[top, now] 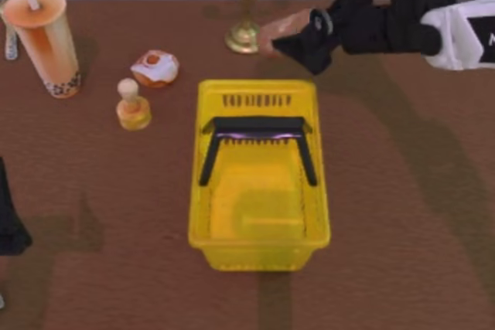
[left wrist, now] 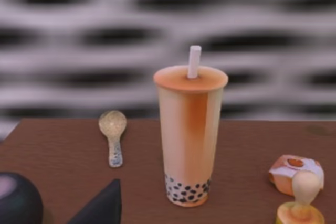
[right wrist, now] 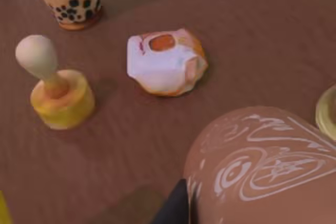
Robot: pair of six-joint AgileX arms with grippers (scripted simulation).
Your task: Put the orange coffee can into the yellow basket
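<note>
Top view shows the right gripper (top: 298,40) in the upper right of the frame, clenched around the coffee can (top: 285,32), which lies tipped on its side between the black fingers, off the table and just past the far rim of the basket (top: 203,214), beside the brass candlestick (top: 246,5). The left gripper (top: 9,226) sits parked at the left edge; whether it is open cannot be told.

Right wrist view fills its lower right with the can's side (right wrist: 262,166) — smooth orange-brown with pale swirls, a rigid cylinder. I judge it light and stiff, but slick and round, so it could twist or slide in the grip; a hold across the middle of the body, as now, looks safest.

The basket is bright yellow hard plastic, rectangular with slotted walls, its black handle folded across the opening — a drop should clear that bar.

On the wood-grain table at upper left stand a tall cup (top: 46,40) with a straw, a small bottle (top: 133,106) with a knob top, and a soft-looking wrapped bun (top: 155,67).
</note>
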